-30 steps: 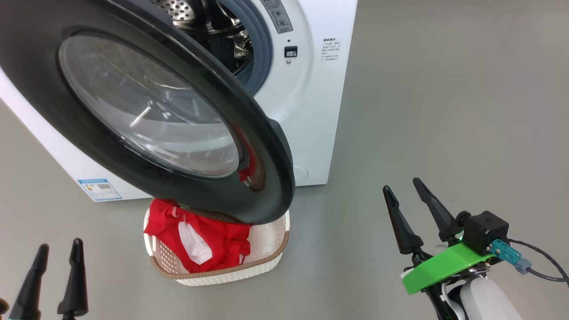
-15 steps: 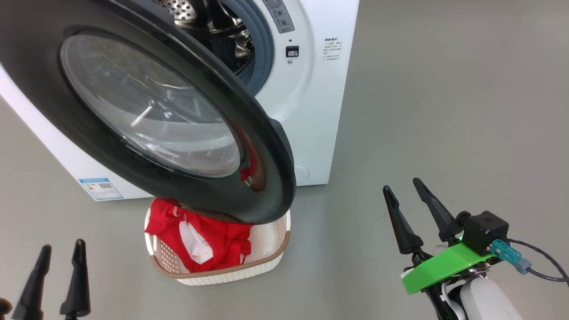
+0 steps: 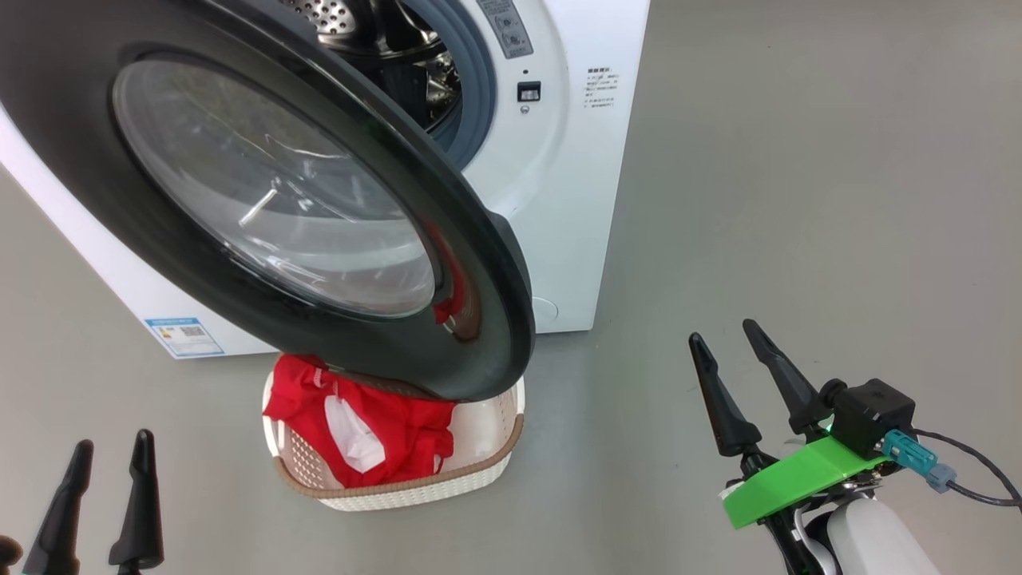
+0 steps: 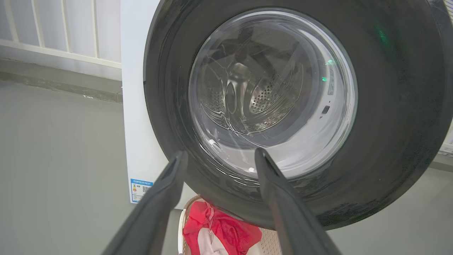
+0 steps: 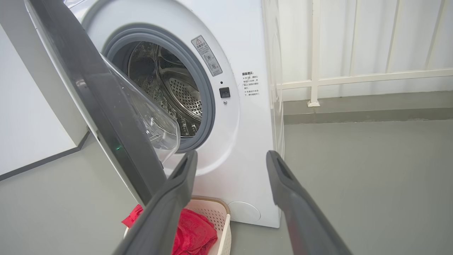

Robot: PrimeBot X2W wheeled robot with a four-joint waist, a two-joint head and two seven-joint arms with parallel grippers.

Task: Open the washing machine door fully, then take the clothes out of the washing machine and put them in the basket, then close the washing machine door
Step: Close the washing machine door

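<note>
The left end effector point(image 3: 112, 444) sits low at the left of the head view, its two dark fingers spread wide with nothing between them. The right end effector point(image 3: 722, 333) hangs at the lower right, equally wide apart and empty, over bare grey floor point(image 3: 798, 200) and well clear of everything else. A green bracket point(image 3: 798, 479), a black block point(image 3: 874, 415) and a cable point(image 3: 974, 483) sit on its wrist.

The washing machine door point(image 3: 271, 184) stands swung out from the washing machine point(image 3: 559, 200). It hangs between the left end effector and the drum point(image 5: 177, 92); from the left wrist the steel drum shows through the door's glass bowl. From the right wrist the opening is seen past the door's edge, ringed by the grey gasket point(image 5: 208, 106), with no fabric visible inside.

The basket point(image 3: 415, 493) rests on the floor right at the foot of the machine, under the door's lower edge, which hides its rear part in the head view; whether door and basket touch cannot be told. The clothes point(image 3: 399, 435), red with a white patch, lie heaped in the basket and spill over its left rim.

A blue label point(image 3: 184, 337) sits low on the machine's front, printed text point(image 3: 599, 86) beside the opening. Behind the machine runs a white railing point(image 5: 315, 53).
</note>
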